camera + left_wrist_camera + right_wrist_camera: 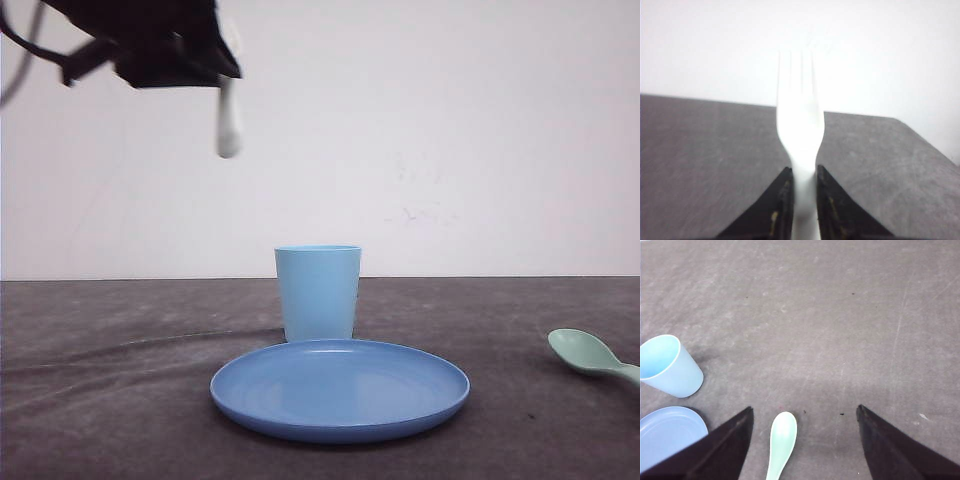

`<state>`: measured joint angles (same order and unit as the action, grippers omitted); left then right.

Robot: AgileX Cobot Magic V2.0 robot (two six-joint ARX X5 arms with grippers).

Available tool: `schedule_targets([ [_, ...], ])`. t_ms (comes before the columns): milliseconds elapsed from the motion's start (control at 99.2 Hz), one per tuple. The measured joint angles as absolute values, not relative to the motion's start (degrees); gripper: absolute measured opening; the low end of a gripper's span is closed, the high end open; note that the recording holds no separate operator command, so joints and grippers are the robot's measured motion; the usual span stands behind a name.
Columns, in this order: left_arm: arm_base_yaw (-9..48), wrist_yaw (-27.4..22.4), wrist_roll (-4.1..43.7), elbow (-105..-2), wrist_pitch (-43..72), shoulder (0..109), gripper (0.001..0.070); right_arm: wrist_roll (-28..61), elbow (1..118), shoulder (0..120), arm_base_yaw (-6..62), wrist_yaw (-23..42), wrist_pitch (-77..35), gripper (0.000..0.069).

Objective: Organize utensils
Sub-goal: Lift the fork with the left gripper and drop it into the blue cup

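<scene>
Counter [100, 400] is lying dark grey and matte under everything, running back to a white wall [450, 120]. Plate [340, 388], round and blue, is sitting on the counter; in the right wrist view its rim is showing just outside one finger of the right gripper [805, 415], on the far side from the gap. Cup [318, 292], light blue and upright, is standing just behind the plate as seen from the front, and near that same finger but apart from it.

Left gripper [803, 172] is hanging high over the counter with its jaws clamping the white fork [800, 115]; the handle is pinched between the two dark fingers [782, 200], and the neck and four tines are sticking out beyond the tips. In the front view the fork is dangling below the gripper body.

Right gripper is hovering above the counter, jaws spread wide and holding nothing. Spoon [782, 437], pale mint green, is lying on the counter between the jaws, nearer the finger on the plate's side, touching neither. Its handle is running out of frame.
</scene>
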<state>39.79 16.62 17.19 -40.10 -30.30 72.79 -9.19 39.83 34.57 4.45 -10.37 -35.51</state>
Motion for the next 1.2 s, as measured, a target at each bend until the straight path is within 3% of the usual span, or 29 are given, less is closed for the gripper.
schedule_targets([
  [222, 41.3, 16.6, 14.2, -40.5, -41.8, 84.4, 0.0046, -9.2, 39.8, 34.6, 4.4, -10.0, -35.4, 0.0409],
  [444, 42.3, 16.6, 13.0, -46.7, -42.5, 92.9, 0.0046, -9.2, 39.8, 34.6, 4.4, -9.1, -35.4, 0.0409],
  [776, 43.1, 16.6, 13.1, -47.1, -40.2, 98.0, 0.0049, -9.1, 39.8, 34.6, 4.4, -9.1, -36.0, 0.0409],
  [847, 43.1, 16.6, 13.1, -47.1, -40.4, 98.0, 0.0088, -9.1, 39.8, 34.6, 4.4, -9.1, -36.5, 0.0409],
  [998, 43.1, 16.6, 13.1, -47.2, -40.4, 98.0, 0.0245, -9.1, 39.8, 35.0, 4.5, -9.2, -36.7, 0.0409],
  [1200, 44.3, 16.6, 13.1, -47.1, -35.9, 95.7, 0.0277, -9.2, 39.9, 37.5, 6.2, -9.3, -38.8, 0.0409],
])
